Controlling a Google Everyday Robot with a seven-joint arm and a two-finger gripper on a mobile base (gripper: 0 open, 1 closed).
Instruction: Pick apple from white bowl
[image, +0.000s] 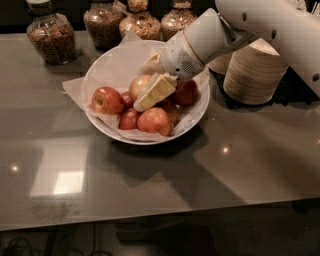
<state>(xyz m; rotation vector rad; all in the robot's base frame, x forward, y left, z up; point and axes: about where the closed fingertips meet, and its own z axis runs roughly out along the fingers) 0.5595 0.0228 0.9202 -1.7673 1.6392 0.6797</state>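
Note:
The white bowl (107, 65), lined with crinkled white paper, stands on the table at centre left and holds several apples. The apple (138, 83), the palest one, lies in the middle of the pile among smaller red apples (107, 100). My gripper (143, 89) reaches down into the bowl from the upper right. One cream finger (155, 91) lies across the apple's near side and the other finger (151, 64) sits behind it. The fingers are part open around the apple, which still rests in the bowl.
Stacks of beige paper bowls (252, 75) stand right of the white bowl, under my arm. Several glass jars (50, 35) of dry food line the back edge. The table's front edge runs along the bottom.

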